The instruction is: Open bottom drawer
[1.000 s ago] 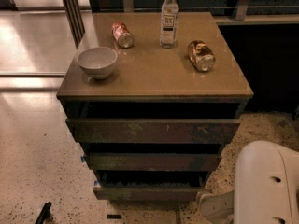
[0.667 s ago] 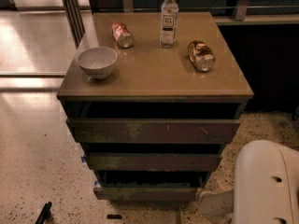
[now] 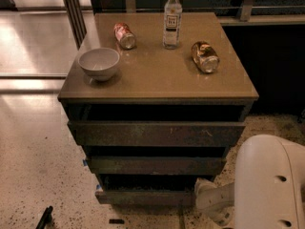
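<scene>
Although the bottom drawer (image 3: 143, 196) is the lowest and narrowest of the three dark fronts, just above the floor, it already stands a little way out from the cabinet, with a dim strip of its inside showing behind the front. By my reckoning the task is begun but not finished: the opening is slight, and a longer pull outward is left. The gripper (image 3: 204, 194) sits low at the drawer's right end, close against the front's corner as far as I can see; whether it is spread or closed on anything I cannot tell. Behind it the pale arm casing (image 3: 269, 185) fills the lower right. The middle drawer (image 3: 155, 166) and the top drawer (image 3: 157, 133) also stand out a bit. On the cabinet top (image 3: 157, 80), a white bowl (image 3: 98, 63) rests near the front left corner, a red can (image 3: 125, 35) lies toward the back left, a water bottle (image 3: 172, 19) stands near the middle, and another can (image 3: 205, 57) lies toward the right edge.
</scene>
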